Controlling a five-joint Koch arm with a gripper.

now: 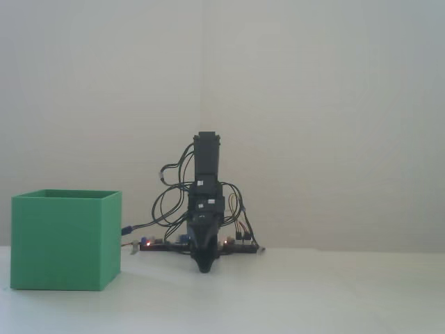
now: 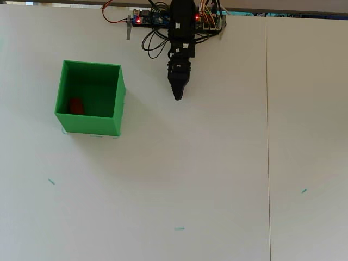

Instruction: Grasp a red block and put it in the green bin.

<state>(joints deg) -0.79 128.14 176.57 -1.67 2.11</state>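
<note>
Facing the fixed view, the gripper [image 1: 203, 268] tapers to one closed-looking point near the table, apart from the green bin [image 1: 62, 240], while overhead the jaws read pinched together and empty, and the red block [image 2: 75, 105], probably light, rigid and best pinched across its short sides, lies inside that bin.

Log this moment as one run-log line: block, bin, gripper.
red block: inside green bin | gripper: shut, empty, apart from bin, tip down near arm base | task state: block placed
</note>
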